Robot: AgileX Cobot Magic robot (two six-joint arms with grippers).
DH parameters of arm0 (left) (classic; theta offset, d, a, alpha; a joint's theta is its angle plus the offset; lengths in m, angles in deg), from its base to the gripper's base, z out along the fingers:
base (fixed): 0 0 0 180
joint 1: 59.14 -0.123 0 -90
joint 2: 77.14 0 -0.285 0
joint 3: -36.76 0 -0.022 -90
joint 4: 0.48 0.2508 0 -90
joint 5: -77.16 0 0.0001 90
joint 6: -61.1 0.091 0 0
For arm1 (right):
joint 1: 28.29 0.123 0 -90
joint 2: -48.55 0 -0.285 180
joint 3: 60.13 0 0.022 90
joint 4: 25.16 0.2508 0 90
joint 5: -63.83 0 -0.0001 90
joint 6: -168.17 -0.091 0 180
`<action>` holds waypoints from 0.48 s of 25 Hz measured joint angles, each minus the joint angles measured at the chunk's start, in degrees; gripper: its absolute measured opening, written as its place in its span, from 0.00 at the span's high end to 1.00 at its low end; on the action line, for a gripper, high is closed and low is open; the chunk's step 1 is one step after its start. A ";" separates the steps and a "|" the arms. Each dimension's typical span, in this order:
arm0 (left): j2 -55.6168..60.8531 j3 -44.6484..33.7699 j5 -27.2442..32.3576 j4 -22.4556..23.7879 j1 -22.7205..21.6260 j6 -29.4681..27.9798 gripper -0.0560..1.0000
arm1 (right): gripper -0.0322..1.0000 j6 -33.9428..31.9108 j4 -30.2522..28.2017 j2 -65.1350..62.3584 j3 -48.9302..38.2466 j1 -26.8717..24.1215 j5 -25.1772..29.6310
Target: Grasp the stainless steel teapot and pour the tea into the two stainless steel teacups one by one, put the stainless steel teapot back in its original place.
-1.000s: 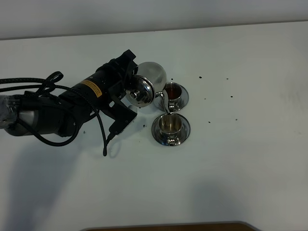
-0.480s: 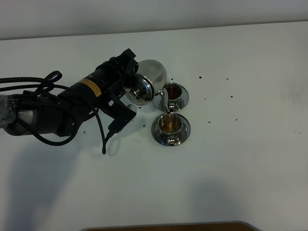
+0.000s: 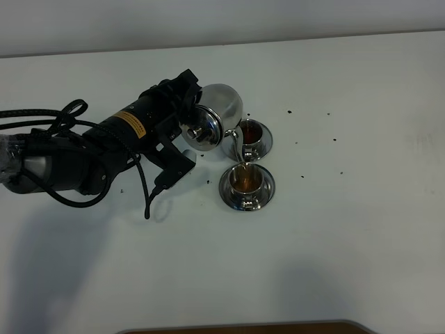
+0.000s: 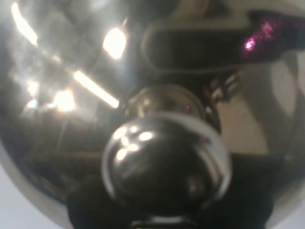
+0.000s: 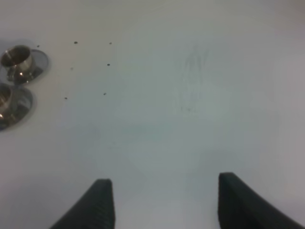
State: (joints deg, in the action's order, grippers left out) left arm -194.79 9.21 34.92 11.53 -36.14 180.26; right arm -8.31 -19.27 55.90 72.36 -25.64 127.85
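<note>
My left gripper (image 3: 189, 110) is shut on the stainless steel teapot (image 3: 214, 117), which hangs tilted with its spout (image 3: 235, 144) down over the nearer of the two stainless steel teacups (image 3: 247, 182). A thin stream of tea falls into it, and brown tea (image 3: 243, 177) shows inside. The farther teacup (image 3: 253, 138) holds dark tea. The teapot's lid knob (image 4: 167, 164) fills the left wrist view. My right gripper (image 5: 164, 202) is open above bare table, with both teacups (image 5: 16, 58) far off to its side. The original place is hidden.
The white table (image 3: 348, 229) carries a few dark specks (image 3: 289, 111) right of the cups. The left arm's black body and cables (image 3: 76, 149) lie across the table's left part. A dark edge (image 3: 243, 327) runs along the front.
The nearer cup looked empty a second ago and now holds brown tea. The teapot has tipped slightly further over it. The left arm barely shifted.
</note>
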 joint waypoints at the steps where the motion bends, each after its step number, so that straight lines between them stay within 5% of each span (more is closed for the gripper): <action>1: 0.00 0.00 0.05 0.18 -0.11 0.00 0.72 | 0.50 0.00 0.00 0.00 0.00 0.00 0.00; 12: 0.00 0.10 0.00 1.81 -0.57 0.00 0.72 | 0.50 0.00 0.00 0.00 0.00 0.00 0.00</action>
State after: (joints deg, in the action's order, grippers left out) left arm -194.79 9.31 34.92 13.34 -36.72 180.26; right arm -8.31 -19.27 55.90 72.36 -25.64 127.85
